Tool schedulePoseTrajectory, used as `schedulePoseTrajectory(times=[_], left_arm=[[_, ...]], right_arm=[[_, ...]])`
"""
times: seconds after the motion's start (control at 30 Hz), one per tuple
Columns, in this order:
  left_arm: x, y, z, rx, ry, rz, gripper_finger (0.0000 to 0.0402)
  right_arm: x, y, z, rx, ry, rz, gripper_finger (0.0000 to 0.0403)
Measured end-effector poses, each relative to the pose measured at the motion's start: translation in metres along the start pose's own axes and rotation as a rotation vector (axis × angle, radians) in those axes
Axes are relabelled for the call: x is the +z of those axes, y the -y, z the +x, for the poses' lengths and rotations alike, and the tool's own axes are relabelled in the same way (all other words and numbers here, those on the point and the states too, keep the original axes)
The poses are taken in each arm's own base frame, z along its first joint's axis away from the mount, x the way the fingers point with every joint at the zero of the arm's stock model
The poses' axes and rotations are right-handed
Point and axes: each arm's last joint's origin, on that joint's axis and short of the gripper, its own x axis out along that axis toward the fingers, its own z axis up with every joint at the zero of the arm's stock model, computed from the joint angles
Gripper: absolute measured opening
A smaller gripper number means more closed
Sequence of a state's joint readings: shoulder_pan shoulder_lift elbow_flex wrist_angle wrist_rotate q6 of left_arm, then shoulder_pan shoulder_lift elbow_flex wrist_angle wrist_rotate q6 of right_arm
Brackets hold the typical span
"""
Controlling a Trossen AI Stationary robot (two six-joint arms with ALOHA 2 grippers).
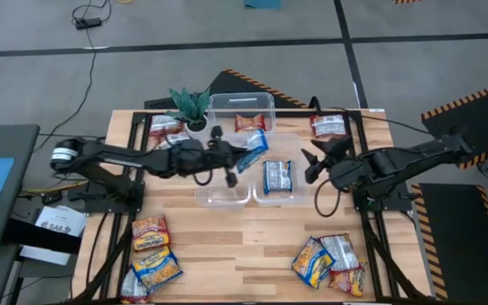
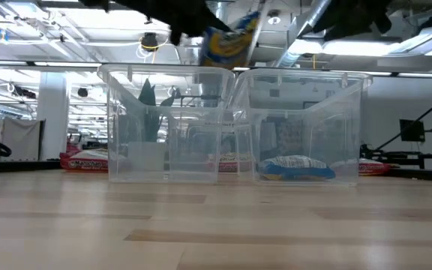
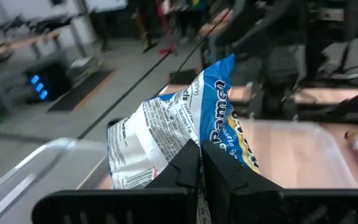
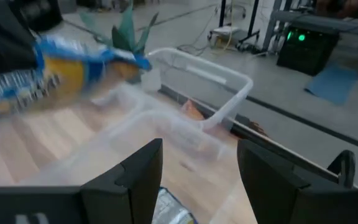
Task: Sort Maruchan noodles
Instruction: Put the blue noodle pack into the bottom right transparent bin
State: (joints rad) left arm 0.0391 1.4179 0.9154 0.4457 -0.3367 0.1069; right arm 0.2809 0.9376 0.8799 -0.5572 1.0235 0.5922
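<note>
Left gripper [image 1: 234, 163] is clamped on a blue-and-silver packet [image 1: 253, 151], held in the air above the bins; right gripper [image 1: 312, 161], jaws apart and holding nothing, sits just beside the right front bin [image 1: 278, 198]. That bin holds one blue packet [image 1: 277, 176], the left front bin [image 1: 224, 196] looks bare, and the back bin [image 1: 242, 103] holds one red packet [image 1: 249, 123]. Other packets lie loose on the table [image 1: 235, 246]: yellow ones [image 1: 152, 250] at the front left, a mixed pile [image 1: 329, 261] at the front right, and red ones [image 1: 328, 126] at the back.

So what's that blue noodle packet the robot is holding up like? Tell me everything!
The blue packet is crinkly, shiny plastic, blue and silver with a yellow patch and small print on its back. The left gripper pinches its crumpled edge, fingers shut. It hangs tilted in the air above the clear bins, touching only the fingers.
</note>
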Motion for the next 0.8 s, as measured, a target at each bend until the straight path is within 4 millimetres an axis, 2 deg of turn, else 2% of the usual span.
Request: schedulePoseTrajectory(times=[0.23, 0.53, 0.7, 0.8], left_arm=[[-0.020, -0.001, 0.035, -0.131, 0.142, 0.013, 0.0000], [-0.025, 0.003, 0.075, -0.231, 0.148, 0.023, 0.0000], [-0.029, 0.008, 0.091, -0.235, 0.139, 0.062, 0.0000], [-0.033, 0.009, 0.092, -0.232, 0.116, 0.061, 0.0000]], right_arm=[[0.009, 0.010, -0.008, 0.022, 0.036, 0.045, 0.0228], [0.008, 0.008, -0.007, 0.019, 0.030, 0.033, 0.0228], [0.007, 0.008, -0.006, 0.019, 0.028, 0.030, 0.0228], [0.007, 0.008, -0.006, 0.019, 0.028, 0.030, 0.0228]])
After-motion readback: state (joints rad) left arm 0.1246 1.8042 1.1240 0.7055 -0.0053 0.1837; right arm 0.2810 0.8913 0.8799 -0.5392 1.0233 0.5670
